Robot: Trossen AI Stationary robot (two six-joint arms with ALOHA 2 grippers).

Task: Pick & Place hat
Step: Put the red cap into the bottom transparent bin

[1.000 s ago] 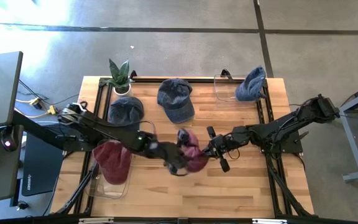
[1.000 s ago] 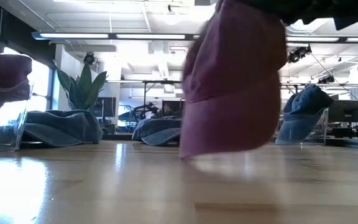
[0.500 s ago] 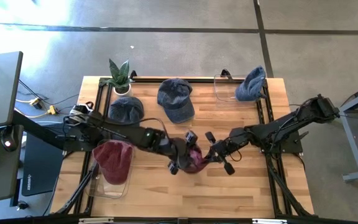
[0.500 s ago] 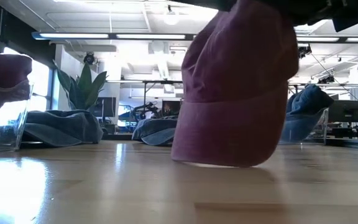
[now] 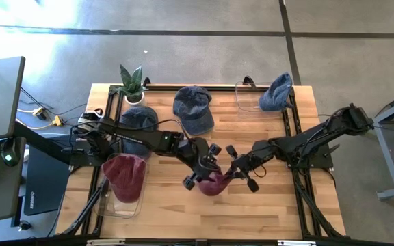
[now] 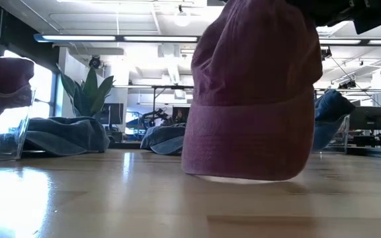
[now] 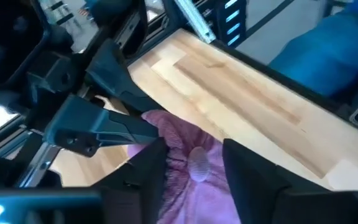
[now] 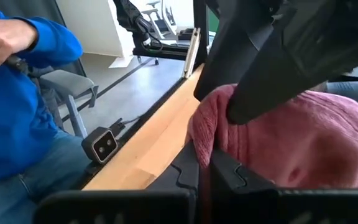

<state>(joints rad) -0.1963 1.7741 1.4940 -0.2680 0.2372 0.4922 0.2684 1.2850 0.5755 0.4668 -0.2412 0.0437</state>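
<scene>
Now that the red hat [image 5: 214, 183] is sinking toward mid-counter [image 5: 265, 205], the left claw [image 5: 204, 171] is closing on it and the right claw [image 5: 237, 172] is gripping it, suggesting placement.

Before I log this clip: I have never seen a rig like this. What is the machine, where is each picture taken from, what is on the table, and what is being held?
It is a robot with two dark arms at a wooden table. One picture looks straight down, one looks level across the tabletop, and two come from cameras on the wrists.

Both arms meet at mid-table on a pink hat. The left tool is closing on its crown; the right tool is shut on its edge. From table height the hat seems to hang just above the wood.

Also on the table: two blue hats, a third blue hat on a clear stand, a dark red hat on another stand, and a potted plant. The right wrist view shows a person in blue beside the table.
</scene>
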